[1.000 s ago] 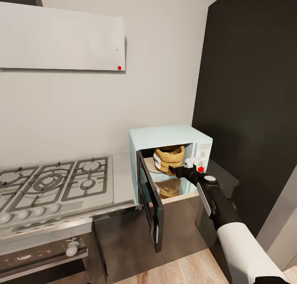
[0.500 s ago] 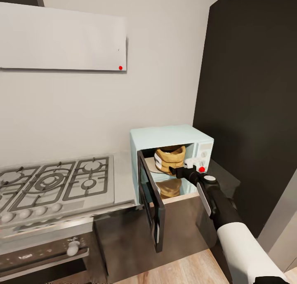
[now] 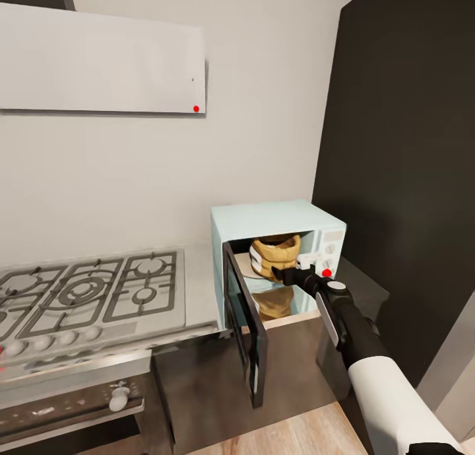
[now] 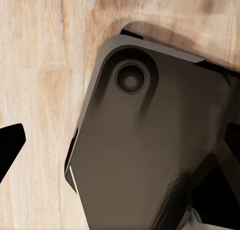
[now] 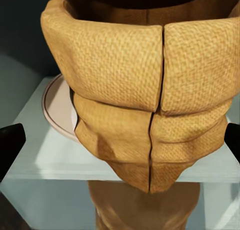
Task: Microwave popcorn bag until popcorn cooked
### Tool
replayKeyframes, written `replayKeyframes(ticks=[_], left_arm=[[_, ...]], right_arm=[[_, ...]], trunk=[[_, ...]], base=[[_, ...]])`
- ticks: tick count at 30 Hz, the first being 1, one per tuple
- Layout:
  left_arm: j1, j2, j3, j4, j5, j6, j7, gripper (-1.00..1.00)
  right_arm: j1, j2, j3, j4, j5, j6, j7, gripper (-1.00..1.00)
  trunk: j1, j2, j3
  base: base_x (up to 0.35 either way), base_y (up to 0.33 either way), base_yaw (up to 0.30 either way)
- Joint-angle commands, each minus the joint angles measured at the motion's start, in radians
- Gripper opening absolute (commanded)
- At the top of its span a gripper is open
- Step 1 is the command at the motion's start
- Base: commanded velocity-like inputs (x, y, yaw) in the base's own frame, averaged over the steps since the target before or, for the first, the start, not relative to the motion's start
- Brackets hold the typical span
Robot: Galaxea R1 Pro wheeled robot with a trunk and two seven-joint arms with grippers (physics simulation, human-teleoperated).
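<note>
The right gripper point(image 3: 285, 275) reaches into the open microwave point(image 3: 277, 218), jaws spread wide either side of the popcorn bag point(image 3: 275, 255). No contact is visible. The left gripper is empty.

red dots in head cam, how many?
2. One red dot sits at the lower right corner of the white wall panel. The other is on the microwave control panel, beside the right gripper. The arm may hide more.
</note>
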Motion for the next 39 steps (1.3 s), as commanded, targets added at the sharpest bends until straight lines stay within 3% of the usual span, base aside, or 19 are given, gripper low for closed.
replayKeyframes(ticks=[1,34,36,39], left_arm=[[0.0,0.0,0.006,-0.002,-0.001,-0.001,0.001,1.0],[0.001,0.0,0.006,-0.002,-0.001,-0.001,0.0,1.0],[0.0,0.0,0.006,-0.002,-0.001,-0.001,0.0,1.0],[0.0,0.0,0.006,-0.002,-0.001,-0.001,0.0,1.0]], right_arm=[[-0.001,0.0,-0.002,-0.001,0.007,0.004,0.005,1.0],[-0.001,0.006,0.004,0.001,-0.003,0.011,0.017,1.0],[-0.001,0.008,0.004,0.002,-0.004,0.011,0.027,1.0],[-0.001,0.009,0.004,0.003,-0.005,0.012,0.094,1.0]], trunk=[[0.0,-0.001,-0.001],[0.0,-0.001,-0.001],[0.0,-0.001,-0.001],[0.0,-0.001,-0.001]], base=[[0.104,0.0,0.0],[0.147,0.0,0.0],[0.158,0.0,0.0],[0.158,0.0,0.0]])
